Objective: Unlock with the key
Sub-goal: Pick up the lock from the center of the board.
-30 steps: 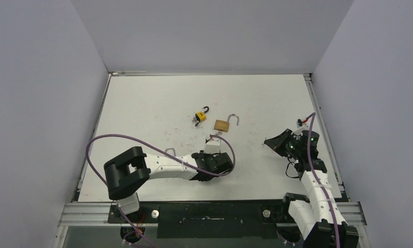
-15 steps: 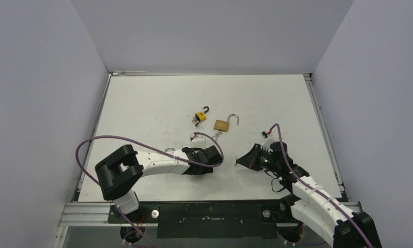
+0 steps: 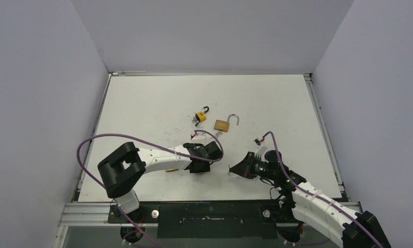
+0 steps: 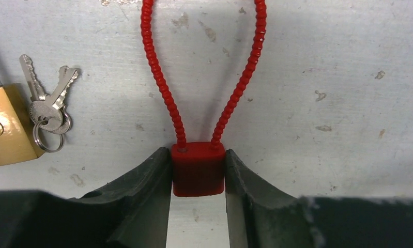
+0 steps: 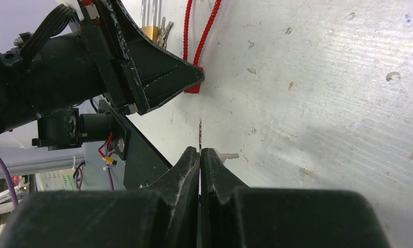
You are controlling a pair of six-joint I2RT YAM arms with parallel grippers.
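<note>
Left hand (image 4: 198, 160) is grasping the red cable padlock (image 4: 198, 178); right hand (image 5: 200, 153) is pinching the key (image 5: 200, 134), which risks twisting against that padlock ahead.

Matt plastic red padlock (image 4: 198, 170); shiny brass padlock (image 4: 6, 129); metal key (image 5: 226, 155); scuffed table (image 4: 323, 77).

On the counter (image 3: 142, 103), the small padlock (image 3: 200, 114) lies at ten o'clock of the square padlock (image 3: 223, 124). The key ring (image 4: 46, 111) lies just beside that padlock, between it and the cable lock (image 4: 198, 175). The cable lock's body sits in the left pincer (image 4: 196, 155), at seven o'clock of the padlock. The right pincer (image 5: 200, 152), about three o'clock of the left, holds a key (image 5: 200, 133).
</note>
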